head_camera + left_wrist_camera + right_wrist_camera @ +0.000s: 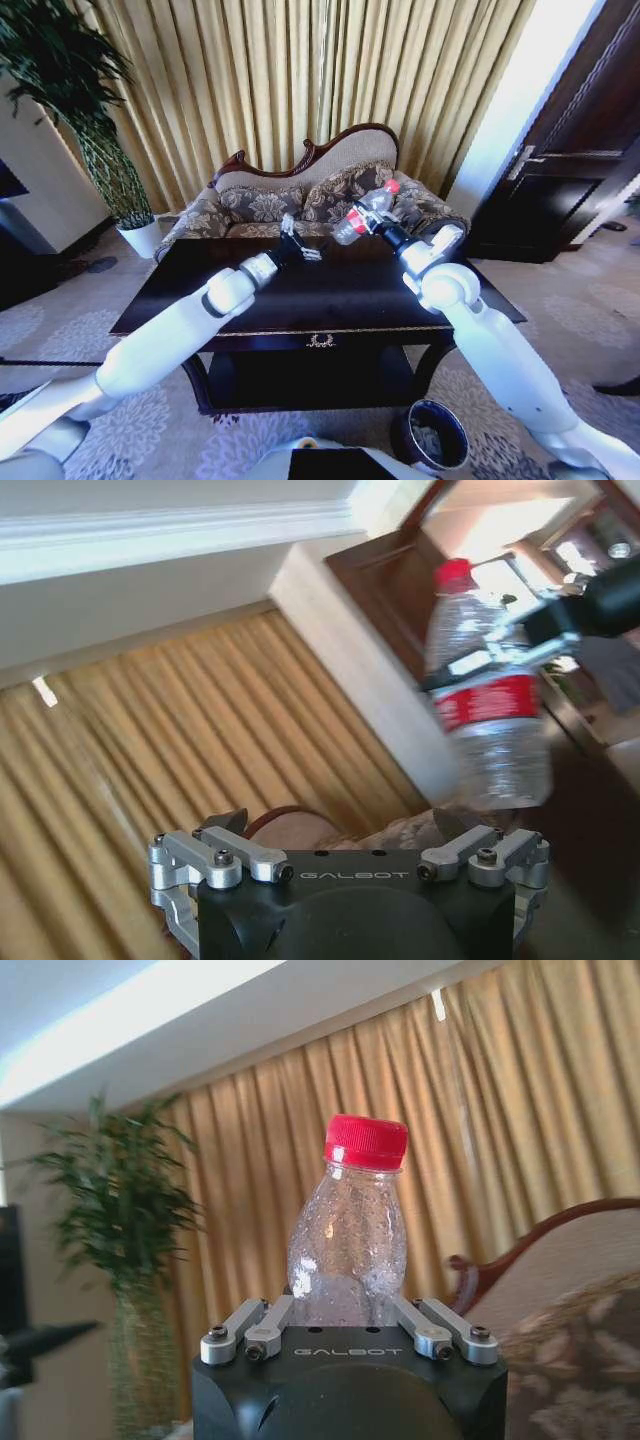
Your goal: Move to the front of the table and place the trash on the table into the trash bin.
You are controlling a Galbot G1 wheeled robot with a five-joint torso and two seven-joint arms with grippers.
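Your right gripper [375, 222] clamps the bottle [364, 213] aloft at 1 o'clock, clear of the table [340, 290], for carrying to the bin [433, 434] at 5 o'clock; the left gripper [296, 243] hovers spread and empty.

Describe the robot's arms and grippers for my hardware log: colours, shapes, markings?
Both arms are glossy white rounded segments ending in black wrists. The left gripper and right gripper have black housings lettered GALBOT, with silver metal finger linkages and screws.
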